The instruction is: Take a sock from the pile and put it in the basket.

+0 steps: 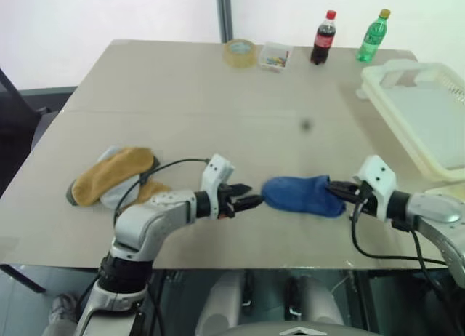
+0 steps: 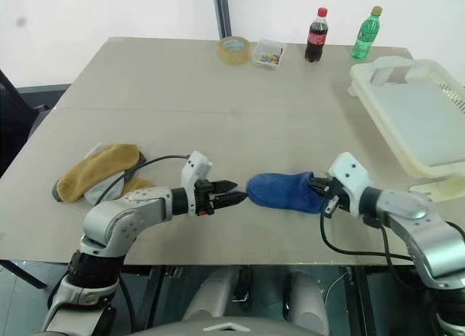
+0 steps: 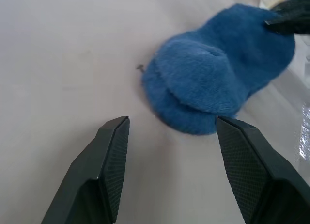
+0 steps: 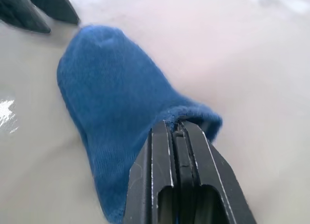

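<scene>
The sock (image 1: 303, 196) is pinched by the right tool (image 1: 336, 190) on the beige tabletop (image 1: 218, 103); the left tool (image 1: 251, 202) is held wide beside it.

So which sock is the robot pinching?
The blue sock, lying apart from the others. The right gripper pinches its cuff; the yellow and grey socks lie untouched.

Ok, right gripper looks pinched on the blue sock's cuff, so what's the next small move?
Probably hand the sock over to the left gripper at the toe, letting go of the cuff with the right gripper. It is shut on the cuff, while the left gripper is open just short of the toe, so nothing else holds the sock.
</scene>
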Controlling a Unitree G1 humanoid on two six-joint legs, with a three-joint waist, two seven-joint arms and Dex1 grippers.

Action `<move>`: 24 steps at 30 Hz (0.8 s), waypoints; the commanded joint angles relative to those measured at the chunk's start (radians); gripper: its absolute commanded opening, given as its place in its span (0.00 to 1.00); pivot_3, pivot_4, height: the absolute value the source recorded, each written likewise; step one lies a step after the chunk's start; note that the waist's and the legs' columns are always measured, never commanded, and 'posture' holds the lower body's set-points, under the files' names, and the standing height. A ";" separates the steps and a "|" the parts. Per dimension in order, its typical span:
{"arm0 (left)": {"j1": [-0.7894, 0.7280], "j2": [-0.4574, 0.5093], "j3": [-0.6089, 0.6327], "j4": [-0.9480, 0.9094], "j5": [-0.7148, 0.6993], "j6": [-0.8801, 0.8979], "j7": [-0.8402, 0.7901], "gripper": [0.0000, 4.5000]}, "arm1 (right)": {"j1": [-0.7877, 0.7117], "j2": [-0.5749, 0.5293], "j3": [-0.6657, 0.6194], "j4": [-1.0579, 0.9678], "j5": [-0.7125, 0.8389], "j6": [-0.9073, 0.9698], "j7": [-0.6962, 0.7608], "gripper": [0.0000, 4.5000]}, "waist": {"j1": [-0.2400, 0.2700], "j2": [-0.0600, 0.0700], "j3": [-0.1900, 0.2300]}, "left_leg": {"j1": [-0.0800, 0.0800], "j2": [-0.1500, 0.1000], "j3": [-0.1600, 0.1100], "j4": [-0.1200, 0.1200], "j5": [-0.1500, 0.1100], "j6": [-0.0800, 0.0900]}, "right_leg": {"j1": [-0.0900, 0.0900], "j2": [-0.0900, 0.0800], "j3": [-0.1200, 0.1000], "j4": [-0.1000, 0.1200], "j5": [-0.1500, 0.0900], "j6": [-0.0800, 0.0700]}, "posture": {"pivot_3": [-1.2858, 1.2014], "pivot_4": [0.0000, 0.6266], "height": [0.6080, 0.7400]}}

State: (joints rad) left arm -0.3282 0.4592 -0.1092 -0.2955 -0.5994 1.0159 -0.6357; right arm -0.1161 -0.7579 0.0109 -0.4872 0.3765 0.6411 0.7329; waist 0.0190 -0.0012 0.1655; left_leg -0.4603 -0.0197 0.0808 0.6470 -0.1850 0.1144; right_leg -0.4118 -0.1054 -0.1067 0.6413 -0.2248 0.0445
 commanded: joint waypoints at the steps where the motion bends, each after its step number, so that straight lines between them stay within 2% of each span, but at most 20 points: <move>1: -0.028 -0.006 -0.056 0.025 0.027 -0.028 -0.025 0.66 | -0.020 -0.042 0.035 0.021 -0.061 -0.034 0.022 0.00 | 0.003 0.000 0.000 | 0.000 0.000 0.000 0.000 0.000 0.000 | 0.000 0.000 0.000 0.000 0.000 0.000 | 0.52 0.24 1.00; 5: -0.044 -0.012 -0.057 0.042 0.030 -0.037 -0.032 0.66 | 0.018 -0.076 0.005 0.017 -0.058 -0.039 0.050 0.00 | 0.008 0.000 0.000 | 0.000 -0.001 0.000 -0.001 0.000 0.000 | 0.000 -0.001 0.000 -0.001 0.002 -0.003 | 0.52 0.24 1.00; 8: -0.039 -0.004 -0.056 0.043 0.030 -0.038 -0.043 0.66 | 0.038 -0.080 -0.021 0.000 -0.026 -0.016 0.062 0.22 | 0.007 0.000 0.000 | 0.000 0.000 0.000 -0.001 0.000 0.000 | 0.000 0.000 0.000 -0.001 0.001 -0.002 | 0.52 0.24 1.00; 10: -0.036 0.003 -0.056 0.039 0.032 -0.038 -0.048 0.66 | 0.055 -0.089 -0.029 -0.020 -0.066 -0.038 0.036 0.41 | 0.007 0.000 0.000 | 0.000 0.000 0.000 -0.001 0.000 0.000 | 0.000 0.000 0.000 -0.001 0.001 -0.001 | 0.52 0.24 1.00; 11: -0.034 0.004 -0.051 0.036 0.027 -0.034 -0.050 0.66 | 0.068 -0.097 -0.043 -0.035 -0.069 -0.039 0.036 0.48 | 0.007 0.000 0.000 | 0.000 0.000 0.000 -0.001 0.000 0.000 | 0.000 -0.001 0.000 -0.001 0.000 -0.001 | 0.52 0.24 1.00; 15: -0.034 0.018 -0.043 0.027 0.018 -0.021 -0.059 0.66 | 0.103 -0.064 -0.174 -0.091 0.049 -0.029 0.057 0.48 | 0.008 0.000 0.000 | 0.000 0.000 0.000 -0.001 0.000 0.000 | 0.000 -0.001 0.000 -0.001 0.000 0.000 | 0.52 0.24 1.00; 18: -0.035 0.031 -0.048 0.019 0.012 -0.007 -0.070 0.66 | 0.113 -0.049 -0.230 -0.102 0.113 -0.035 0.080 0.27 | 0.007 0.000 0.000 | 0.000 0.000 0.000 -0.001 0.000 0.000 | 0.000 -0.001 0.000 -0.001 0.000 0.000 | 0.52 0.24 1.00; 20: -0.034 0.037 -0.050 0.016 0.012 -0.006 -0.074 0.66 | 0.104 -0.052 -0.216 -0.102 0.115 -0.057 0.099 0.07 | 0.006 0.000 0.000 | 0.000 0.000 0.000 -0.001 0.000 0.000 | 0.000 -0.001 0.000 -0.001 0.000 0.000 | 0.52 0.24 1.00; 21: -0.035 0.039 -0.048 0.015 0.008 -0.003 -0.076 0.66 | 0.093 -0.042 -0.197 -0.100 0.118 -0.063 0.100 0.01 | 0.006 0.000 0.000 | 0.000 0.000 0.000 -0.001 0.000 0.000 | 0.000 -0.001 0.000 -0.001 0.000 0.000 | 0.52 0.24 1.00; 24: -0.043 0.036 -0.047 0.011 -0.003 0.014 -0.078 0.66 | 0.026 0.016 -0.051 -0.037 0.041 -0.100 0.072 0.01 | -0.001 0.000 0.000 | 0.000 0.000 0.000 -0.001 0.000 0.000 | 0.000 -0.001 0.000 -0.001 0.000 0.000 | 0.52 0.24 1.00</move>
State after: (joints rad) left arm -0.3698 0.4939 -0.1533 -0.2633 -0.5842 1.0109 -0.7027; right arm -0.0697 -0.7566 -0.0931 -0.5339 0.4464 0.5723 0.8160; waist 0.0176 -0.0008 0.1656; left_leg -0.4600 -0.0197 0.0807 0.6456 -0.1852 0.1147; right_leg -0.4118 -0.1060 -0.1068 0.6402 -0.2248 0.0445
